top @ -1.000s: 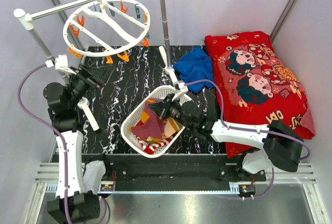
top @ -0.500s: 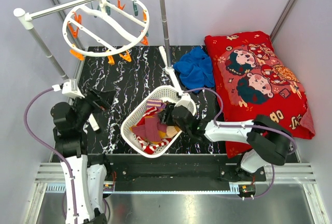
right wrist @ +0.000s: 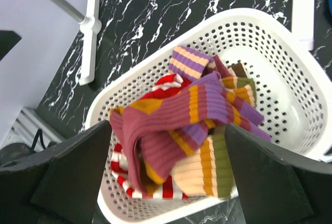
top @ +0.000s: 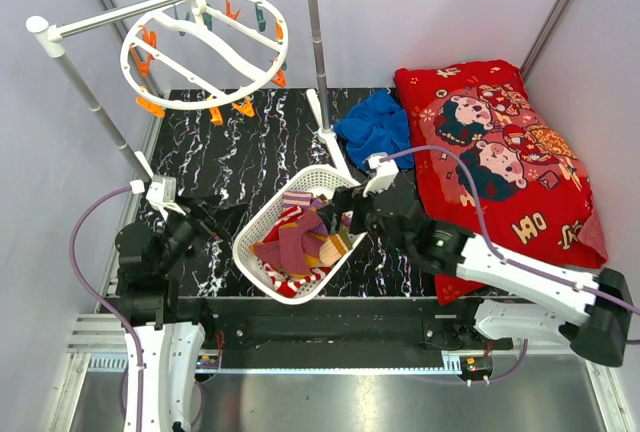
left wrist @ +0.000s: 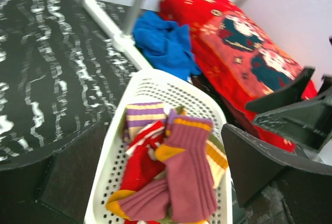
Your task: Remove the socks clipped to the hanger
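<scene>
Two robot arms rise from the near edge of a black, white-veined table [top: 260,142]. The left gripper [left wrist: 163,130] is held well above the table at the near left, pointed toward its middle. Its two dark fingers are spread wide and hold nothing.

The right gripper [right wrist: 167,127] reaches in from the right and hangs above the near right rim of a white perforated basket [right wrist: 249,19]. Its fingers are also spread as wide as they go, one to each side of the basket's contents, and nothing is gripped between them.

The basket stands near the middle of the table, between the two grippers. The socks [right wrist: 176,115] lie heaped inside it. A maroon one with orange and purple bands is draped on top, over red-and-white striped, purple-and-cream striped and tan ones.

Beyond the basket, toward the far right, a crumpled blue cloth [top: 378,127] lies on the table. It touches a large red cartoon-print pillow [top: 490,142] that fills the right side.

At the far left, a white rack [top: 315,42] of poles spans the back of the table. The hanger [top: 205,47], a white ring with crossbars, hangs tilted by its hook from the rack's top bar, well apart from the basket. Orange and teal clips dangle around its rim.
</scene>
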Available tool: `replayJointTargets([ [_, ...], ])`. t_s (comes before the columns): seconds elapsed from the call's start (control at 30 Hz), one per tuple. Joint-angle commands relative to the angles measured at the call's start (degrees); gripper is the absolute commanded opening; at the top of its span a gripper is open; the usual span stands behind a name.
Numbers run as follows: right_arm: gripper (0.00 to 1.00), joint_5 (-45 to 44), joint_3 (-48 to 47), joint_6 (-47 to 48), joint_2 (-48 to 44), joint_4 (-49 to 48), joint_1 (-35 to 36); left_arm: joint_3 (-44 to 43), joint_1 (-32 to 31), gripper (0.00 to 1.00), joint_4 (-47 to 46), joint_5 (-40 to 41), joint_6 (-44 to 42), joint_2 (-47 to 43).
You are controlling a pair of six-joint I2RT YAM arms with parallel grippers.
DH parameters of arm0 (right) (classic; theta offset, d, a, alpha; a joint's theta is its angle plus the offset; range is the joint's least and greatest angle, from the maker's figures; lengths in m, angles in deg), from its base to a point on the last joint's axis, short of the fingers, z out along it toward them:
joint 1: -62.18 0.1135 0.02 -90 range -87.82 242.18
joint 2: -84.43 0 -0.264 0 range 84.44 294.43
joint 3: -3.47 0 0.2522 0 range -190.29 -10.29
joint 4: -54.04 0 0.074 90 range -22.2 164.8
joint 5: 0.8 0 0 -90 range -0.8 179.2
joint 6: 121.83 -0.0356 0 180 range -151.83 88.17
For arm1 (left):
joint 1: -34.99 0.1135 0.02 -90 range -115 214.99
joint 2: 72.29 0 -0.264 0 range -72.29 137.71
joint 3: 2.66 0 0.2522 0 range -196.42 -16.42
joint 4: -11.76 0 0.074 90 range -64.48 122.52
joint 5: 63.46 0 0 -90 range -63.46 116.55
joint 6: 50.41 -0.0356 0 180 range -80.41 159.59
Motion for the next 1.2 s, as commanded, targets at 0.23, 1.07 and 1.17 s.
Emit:
replayJointTargets([
  [0.23,1.0,4.0,0.0,3.5,-19.4,9.2,-0.3,1.5,-3.2,0.99,-9.4,-8.4,2.0,-4.2],
  [1.07,1.0,-0.2,10.0,4.2,-29.4,4.1,-0.3,2.0,-3.6,0.99,-10.6,-9.2,2.1,-6.0],
  [1.17,1.0,-0.4,9.9,4.0,-29.7,4.0,-0.3,2.0,-3.5,0.99,-10.7,-9.1,2.2,-6.0],
])
